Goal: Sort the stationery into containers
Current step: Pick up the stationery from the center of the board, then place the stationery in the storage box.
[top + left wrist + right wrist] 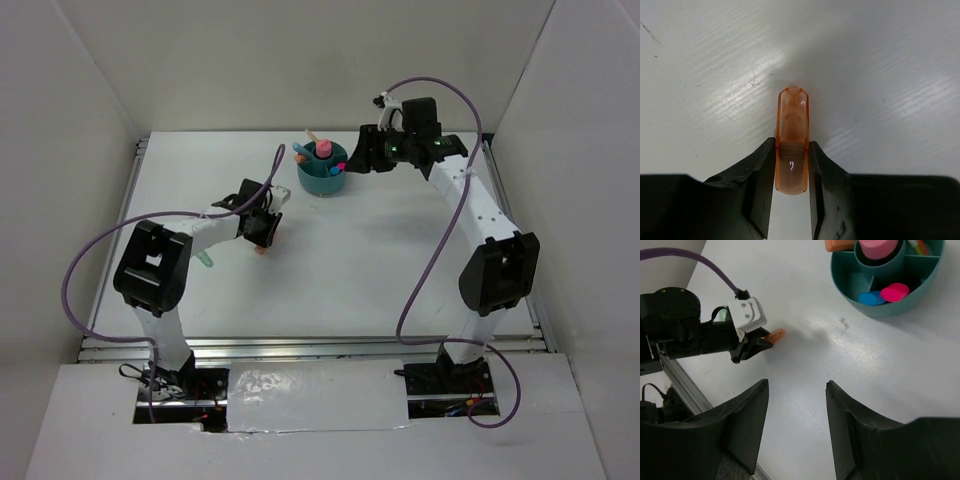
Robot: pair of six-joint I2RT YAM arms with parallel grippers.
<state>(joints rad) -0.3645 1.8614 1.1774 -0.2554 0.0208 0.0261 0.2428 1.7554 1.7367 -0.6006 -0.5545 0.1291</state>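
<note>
Orange see-thru stub (pixel 792 115) is the nearest task item. It's pinched at its mid part btwn the two black fingers of L gripper (pixel 792 150), jaws clamped on it, w/ the front end poking out past the tips over the white table (pixel 380 260). Whether the tip touches the surface: can't tell. In top view L gripper sits left of ctr, approx mid-depth, angled down. Mint-green piece (pixel 207 261) lies on the table just beside L forearm, partly hidden, shape unclear.

Further back, teal organizer cup (pixel 880 310) stands upright toward the far edge, near ctr of the table's width, well apart from L gripper. Its ctr well holds a fat pink cylinder (pixel 875 247). One outer compartment has a blue cap (pixel 871 298) and a magenta cap (pixel 895 291) side by side, touching. Another compartment shows thin yellow/orange sticks (pixel 917 246), cut off by the frame edge. An orange item (pixel 840 244) sits at the cup's rim; in or out, can't tell.

R gripper (pixel 795 390) is farthest back, just beside the cup on its right in top view. Jaws are wide apart, w/ only bare table showing in the gap.
</note>
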